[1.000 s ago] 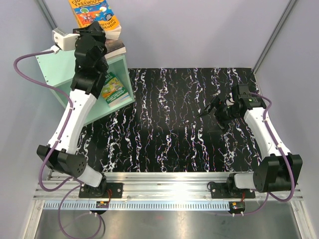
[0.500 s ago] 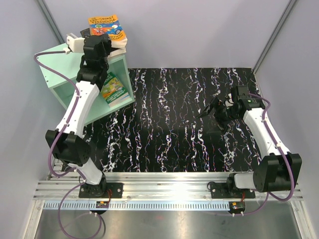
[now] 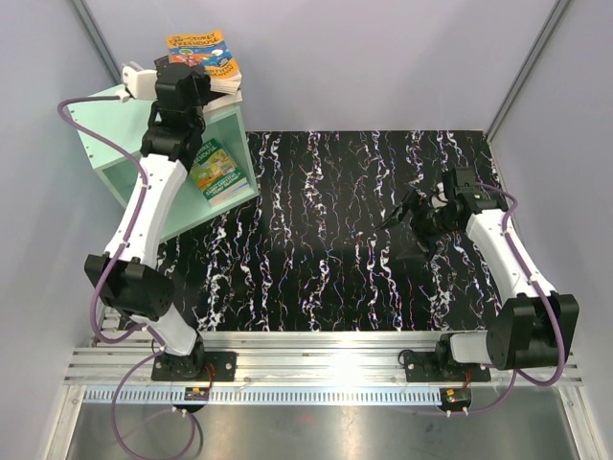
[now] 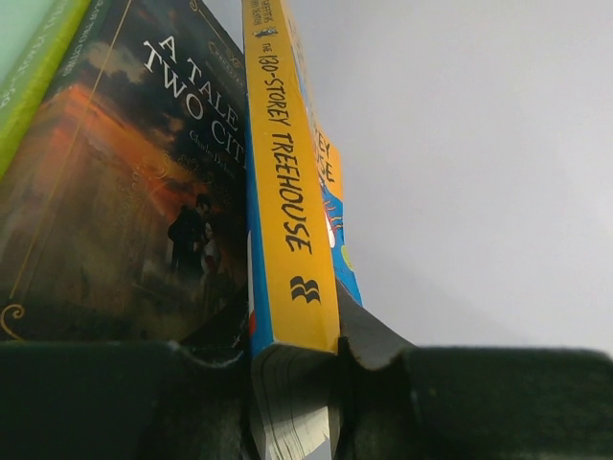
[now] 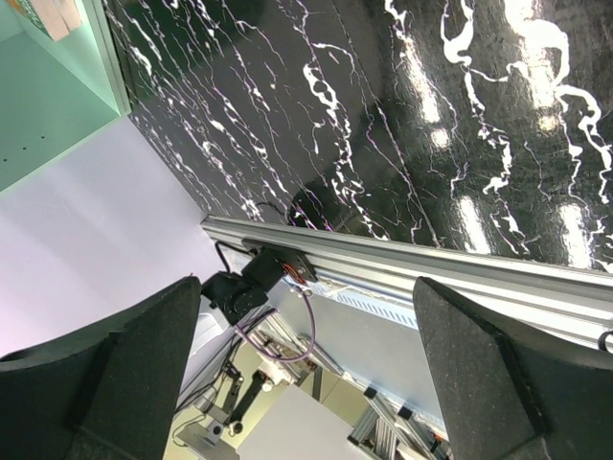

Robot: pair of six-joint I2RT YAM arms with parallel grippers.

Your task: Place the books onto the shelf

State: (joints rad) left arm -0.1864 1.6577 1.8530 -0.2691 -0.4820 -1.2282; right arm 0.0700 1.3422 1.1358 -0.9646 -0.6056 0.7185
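Observation:
The mint-green shelf (image 3: 96, 144) stands at the table's far left, and its wall (image 5: 48, 105) shows in the right wrist view. My left gripper (image 3: 194, 79) reaches over the shelf's top, shut on the blue-orange "Storey Treehouse" book (image 3: 201, 53). Its yellow spine (image 4: 287, 220) runs out from between the gripper (image 4: 292, 402) fingers. The book lies close against the dark "A Tale of Two Cities" (image 4: 144, 192), beside a lime-green edge (image 4: 29, 77). Another green book (image 3: 218, 172) leans inside the shelf. My right gripper (image 3: 397, 213) (image 5: 306, 383) hangs open and empty over the table's right side.
The black marbled table top (image 3: 335, 240) spreads between the arms. An aluminium rail (image 3: 326, 350) runs along the near edge and also shows as the rail (image 5: 402, 259) in the right wrist view. Grey walls close in both sides and the back.
My left arm has brought the blue-orange book down and slightly right, onto the stack on the shelf's top. The right arm has not moved.

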